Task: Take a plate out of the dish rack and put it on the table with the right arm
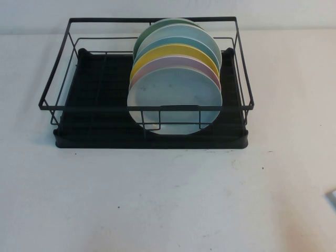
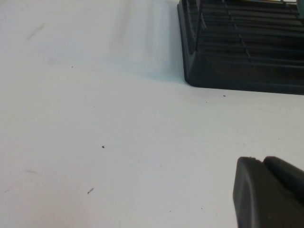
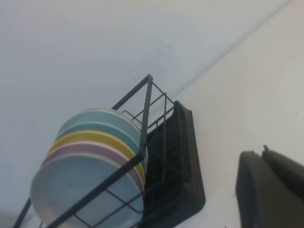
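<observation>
A: Plates, six upright in the dish rack [image 1: 63, 79], right half. Front one is the plate [image 1: 176, 100], pale grey-blue, facing the robot.

B: Behind it?

A: Pink-lavender plate [image 1: 202, 67] touching it, then yellow plate [image 1: 178, 51], two light-blue plates [image 1: 202, 43], green plate [image 1: 157, 26] at the back. Rack's front wires [image 1: 178, 107] cross the grey-blue plate's lower face.

B: Grippers?

A: Left gripper [image 2: 268, 192] over bare surface [image 1: 157, 199], near the rack's tray corner [image 2: 199, 71]. Right gripper [image 3: 270, 190] off the rack's right end, apart from the plates. Only one dark piece of each shows in its wrist view; jaws closed.

B: Surface, room?

A: White matte, tiny dark specks. Plain pale wall [image 1: 31, 16] behind the rack. Grey object [image 1: 332, 198] at right edge, unclear.
</observation>
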Robot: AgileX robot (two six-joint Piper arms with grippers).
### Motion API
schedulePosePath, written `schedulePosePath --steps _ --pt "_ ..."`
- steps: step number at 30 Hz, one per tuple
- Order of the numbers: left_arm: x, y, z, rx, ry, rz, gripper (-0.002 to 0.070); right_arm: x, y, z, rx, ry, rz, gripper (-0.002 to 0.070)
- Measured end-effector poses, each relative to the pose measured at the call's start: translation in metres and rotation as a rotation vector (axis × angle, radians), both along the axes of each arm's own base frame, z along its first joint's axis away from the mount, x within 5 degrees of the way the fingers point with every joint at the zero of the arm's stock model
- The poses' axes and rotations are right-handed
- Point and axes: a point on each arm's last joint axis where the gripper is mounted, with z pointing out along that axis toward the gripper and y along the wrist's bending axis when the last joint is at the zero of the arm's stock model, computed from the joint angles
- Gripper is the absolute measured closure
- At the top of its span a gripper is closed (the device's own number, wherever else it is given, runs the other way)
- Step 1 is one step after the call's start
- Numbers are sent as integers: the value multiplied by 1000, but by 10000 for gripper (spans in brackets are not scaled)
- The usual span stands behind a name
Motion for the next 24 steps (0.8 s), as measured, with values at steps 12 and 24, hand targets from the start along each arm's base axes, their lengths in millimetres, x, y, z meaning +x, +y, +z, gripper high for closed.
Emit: schedulePosePath --steps 12,24 --pt "0 0 0 0 0 0 679 8 19 52 -164 75 220 694" --pt "0 0 0 0 0 0 679 113 40 94 -471 322 541 694"
